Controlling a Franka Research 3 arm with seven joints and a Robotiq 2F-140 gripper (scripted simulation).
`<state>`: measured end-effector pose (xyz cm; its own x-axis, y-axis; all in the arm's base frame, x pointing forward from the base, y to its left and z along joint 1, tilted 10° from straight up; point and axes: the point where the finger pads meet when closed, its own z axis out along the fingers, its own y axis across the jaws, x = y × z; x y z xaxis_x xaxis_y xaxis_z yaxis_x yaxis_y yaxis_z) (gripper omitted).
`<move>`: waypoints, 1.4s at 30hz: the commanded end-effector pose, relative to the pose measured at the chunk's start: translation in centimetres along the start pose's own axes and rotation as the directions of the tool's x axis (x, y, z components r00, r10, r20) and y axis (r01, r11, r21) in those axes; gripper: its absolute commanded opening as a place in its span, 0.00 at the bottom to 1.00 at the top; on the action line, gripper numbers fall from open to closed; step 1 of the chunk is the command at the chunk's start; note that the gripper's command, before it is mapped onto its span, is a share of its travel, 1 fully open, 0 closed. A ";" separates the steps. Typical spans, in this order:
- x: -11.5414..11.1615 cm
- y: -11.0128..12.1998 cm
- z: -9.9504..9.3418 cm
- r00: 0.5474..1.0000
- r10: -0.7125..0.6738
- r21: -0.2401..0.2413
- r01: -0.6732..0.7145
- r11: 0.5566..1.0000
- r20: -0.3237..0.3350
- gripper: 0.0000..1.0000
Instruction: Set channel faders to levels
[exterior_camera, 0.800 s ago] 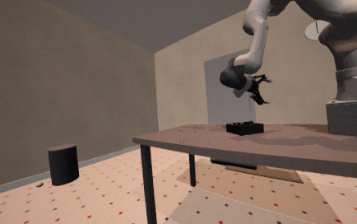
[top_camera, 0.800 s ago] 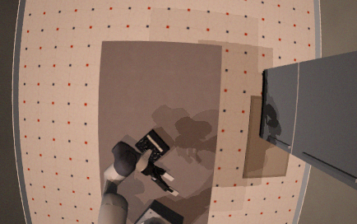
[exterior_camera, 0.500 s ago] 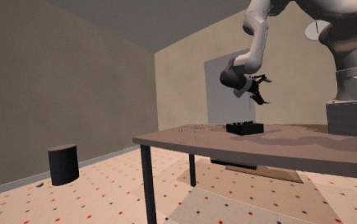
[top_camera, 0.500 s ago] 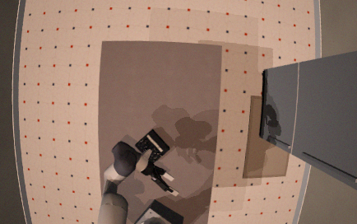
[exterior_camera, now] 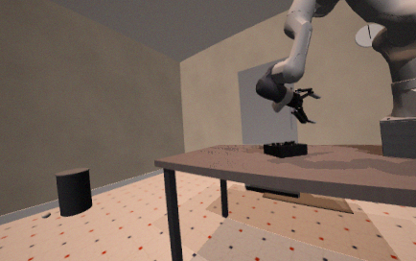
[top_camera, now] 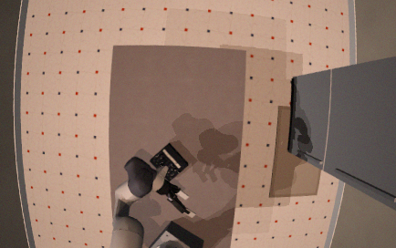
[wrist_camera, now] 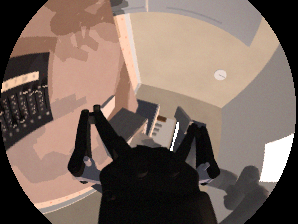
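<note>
Fingers spread to their widest and gripping nothing, the tool (exterior_camera: pixel 313 109) hangs in the air at the end of the pale arm (exterior_camera: pixel 299 43), tipped down and sideways, its two dark fingers splayed towards the back wall. Below it and well apart from it, the fader console (exterior_camera: pixel 285 150) stands flat on the brown desk (exterior_camera: pixel 216 160), a low black box with small caps standing up along its top. From overhead the console (top_camera: pixel 170 160) lies at an angle to the desk's edges, a pale strip across its face, and the arm's dark wrist joint (top_camera: pixel 139 175) covers its near corner. The wrist camera catches the console (wrist_camera: pixel 27 103) only at the left rim of its view, rows of faders just visible, too small to read any level or tape.

The arm rises from a grey pedestal (exterior_camera: pixel 388 144) at the desk's right end. Shadows of arm and tool fall across the desk top beside the console. On the dotted tile floor (exterior_camera: pixel 120 230), a dark round bin (exterior_camera: pixel 74 192) stands by the left wall, well apart from the desk, with a small dark object (exterior_camera: pixel 46 215) lying just beside it. Behind the tool a tall grey cabinet (top_camera: pixel 356 123) stands off the desk's far side.
</note>
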<state>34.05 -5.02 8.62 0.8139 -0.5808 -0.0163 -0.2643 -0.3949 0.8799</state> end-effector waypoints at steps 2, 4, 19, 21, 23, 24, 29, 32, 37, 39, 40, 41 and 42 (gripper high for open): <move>-2.1 -4.9 -1.5 0.993 0.056 0.246 -0.081 0.966 0.106 1.00; -2.9 -6.9 -3.0 0.982 0.083 0.346 -0.138 0.928 0.169 1.00; -2.4 -11.2 -9.6 0.897 0.172 0.606 -0.407 0.684 0.407 1.00; -1.2 -11.6 -11.9 0.854 0.195 0.645 -0.497 0.580 0.482 1.00; -1.2 -11.6 -11.9 0.854 0.195 0.645 -0.497 0.580 0.482 1.00; 0.2 -11.6 -13.8 0.809 0.213 0.663 -0.575 0.480 0.548 1.00; 1.6 -11.3 -15.3 0.766 0.225 0.665 -0.637 0.390 0.602 1.00; 2.8 -10.9 -16.3 0.730 0.233 0.659 -0.682 0.318 0.643 1.00; 4.5 -10.1 -17.4 0.679 0.240 0.642 -0.734 0.223 0.693 1.00; 4.5 -10.1 -17.4 0.679 0.240 0.642 -0.734 0.223 0.693 1.00; 4.5 -10.1 -17.4 0.679 0.240 0.642 -0.734 0.223 0.693 1.00; 4.5 -10.1 -17.4 0.679 0.240 0.642 -0.734 0.223 0.693 1.00; 4.5 -10.1 -17.4 0.679 0.240 0.642 -0.734 0.223 0.693 1.00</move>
<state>48.36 8.68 7.73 0.1512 -0.9803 -0.1271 -0.9877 -0.1445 -0.0606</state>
